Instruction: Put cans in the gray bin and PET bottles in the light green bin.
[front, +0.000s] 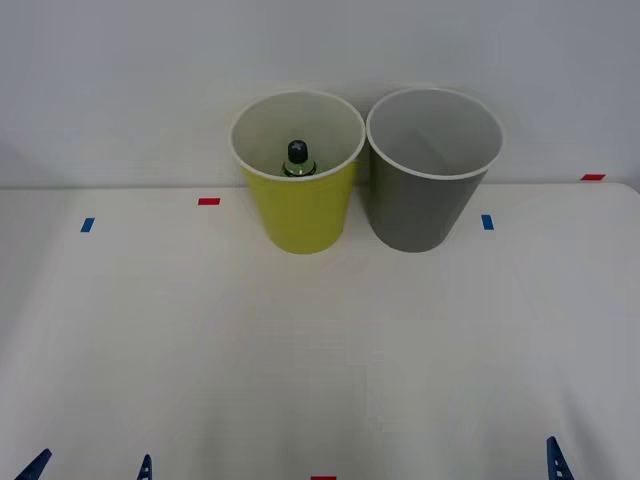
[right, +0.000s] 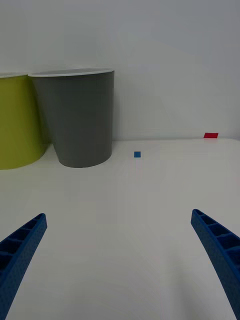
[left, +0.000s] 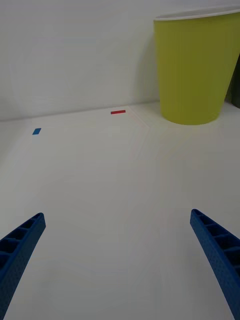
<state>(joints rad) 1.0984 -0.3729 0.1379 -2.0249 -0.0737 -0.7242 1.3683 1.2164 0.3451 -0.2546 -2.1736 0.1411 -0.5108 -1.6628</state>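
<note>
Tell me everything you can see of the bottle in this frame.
The bottle stands upright inside the yellow-green bin, near its front wall. Its black screw cap and a bit of green just below show above the rim; the rest is hidden by the bin wall. It looks like plastic. Neither end effector touches it. The gray bin stands beside, on the robot's right.

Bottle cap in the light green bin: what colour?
Black cap, clearest in the front view.

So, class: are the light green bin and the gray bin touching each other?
Cannot tell. In the front view the light green bin and gray bin nearly meet at their white rims, with no clear gap or contact; lower down, their tapered walls stand apart.
</note>
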